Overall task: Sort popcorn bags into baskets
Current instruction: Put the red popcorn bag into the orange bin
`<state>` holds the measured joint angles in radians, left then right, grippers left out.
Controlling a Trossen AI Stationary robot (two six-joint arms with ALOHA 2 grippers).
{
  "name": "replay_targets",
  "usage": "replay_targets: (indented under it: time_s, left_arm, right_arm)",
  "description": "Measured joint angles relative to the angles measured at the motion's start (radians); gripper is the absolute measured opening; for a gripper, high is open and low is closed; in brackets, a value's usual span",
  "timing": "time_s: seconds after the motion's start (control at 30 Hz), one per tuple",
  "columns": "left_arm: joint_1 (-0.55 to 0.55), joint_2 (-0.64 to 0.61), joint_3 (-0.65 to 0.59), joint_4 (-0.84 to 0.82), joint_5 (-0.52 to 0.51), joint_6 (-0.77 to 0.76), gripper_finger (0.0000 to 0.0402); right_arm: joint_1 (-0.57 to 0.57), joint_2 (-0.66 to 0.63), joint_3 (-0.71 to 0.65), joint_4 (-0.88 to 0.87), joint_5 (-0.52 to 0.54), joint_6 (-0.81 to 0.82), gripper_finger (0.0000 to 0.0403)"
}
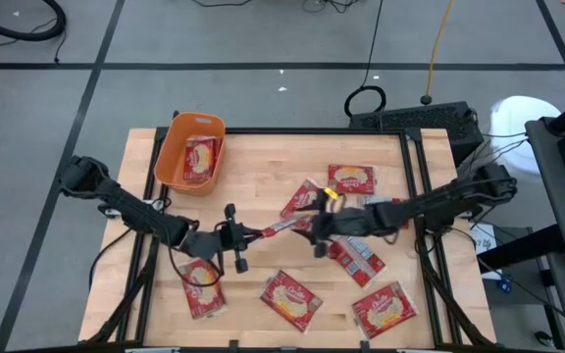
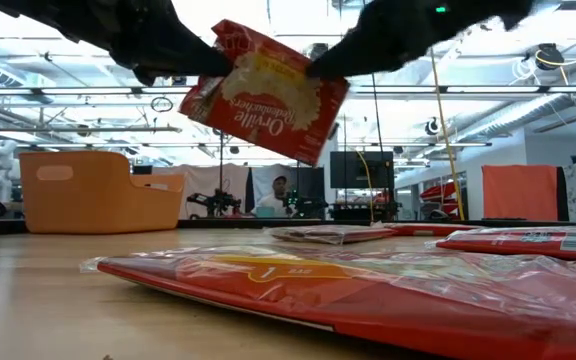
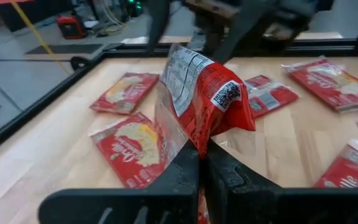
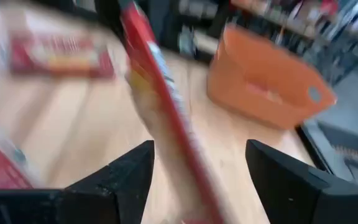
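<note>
Pale butcher-block wood forms the table [image 1: 263,162], framed in black and standing on a grey floor crossed by dark tape lines. Over its middle, a flat red popcorn packet with a cream-yellow oval picture [image 2: 265,92] hangs in the air between the two arms, clear of the wood. The left gripper [image 3: 202,155] has its dark fingers pressed together on one edge of this held packet [image 3: 205,102], whose nutrition panel and square code face the left wrist camera. The right gripper [image 4: 199,163] faces it from the other side with its jaws standing wide apart, the packet's thin edge [image 4: 160,93] passing between them; whether either finger touches it I cannot tell.

Toward the table's far left corner sits the small orange plastic tub with rounded corners [image 1: 170,157], with more than one red packet [image 1: 200,159] lying overlapped inside. Other red packets lie loose on the wood: one at the far side near the middle [image 1: 350,178], one under the right arm showing a silver-grey and red face [image 1: 359,258], and three along the near edge, at the left [image 1: 202,287], the centre [image 1: 290,298] and the right [image 1: 384,310]. In the low view, a packet [image 2: 368,290] fills the foreground, and a person [image 2: 281,190] sits far back in the room.
</note>
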<state>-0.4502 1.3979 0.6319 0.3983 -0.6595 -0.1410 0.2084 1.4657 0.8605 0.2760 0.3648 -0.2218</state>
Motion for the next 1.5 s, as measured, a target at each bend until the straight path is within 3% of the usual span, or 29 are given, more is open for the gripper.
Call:
replay_targets:
  time_s: [0.13, 0.23, 0.37, 0.53, 0.63, 0.9, 1.0, 1.1, 1.2, 1.37, 1.5]
  left_arm:
    - [0.010, 0.000, 0.000, -0.005, 0.021, 0.006, 0.0010]
    - [0.009, 0.000, 0.000, -0.004, 0.035, 0.033, 0.0012]
    - [0.003, 0.000, 0.000, 0.001, 0.038, 0.063, 0.0005]
    - [0.002, 0.000, 0.000, 0.009, 0.038, 0.045, 0.0021]
    - [0.009, 0.000, 0.000, 0.057, 0.037, -0.025, 0.0054]
    - [-0.009, -0.035, 0.000, 0.210, 0.023, -0.099, 0.0193]
    - [-0.025, -0.089, 0.000, 0.209, -0.031, -0.122, 0.0237]
    - [-0.033, -0.142, 0.000, 0.209, -0.072, -0.125, 0.0266]
    - [-0.030, -0.157, 0.000, 0.200, -0.069, -0.133, 0.0278]
    - [-0.006, -0.157, 0.000, 0.191, -0.067, -0.236, 0.0270]
    - [0.014, -0.148, 0.000, 0.189, -0.055, -0.293, 0.0254]
  right_arm:
    - [-0.026, 0.076, 0.127, -0.145, -0.010, -0.023, 0.0242]
    - [-0.047, 0.107, 0.154, -0.160, -0.129, -0.022, 0.0218]
    - [-0.066, 0.121, 0.155, -0.168, -0.283, 0.001, 0.0156]
    - [-0.066, 0.114, 0.155, -0.170, -0.314, 0.001, 0.0052]
    - [-0.069, 0.109, 0.155, -0.173, -0.315, 0.012, 0.0013]
    - [-0.086, 0.066, 0.152, -0.276, -0.318, 0.110, 0.0015]
    - [-0.088, 0.020, 0.111, -0.262, -0.318, 0.152, 0.0006]
    - [-0.092, -0.024, 0.019, -0.133, -0.320, 0.247, 0.0009]
    - [-0.097, -0.061, -0.107, 0.178, -0.325, 0.358, 0.0013]
    - [-0.110, -0.045, -0.281, 0.791, -0.334, 0.517, 0.0010]
    - [-0.117, -0.010, -0.304, 0.978, -0.318, 0.554, 0.0010]
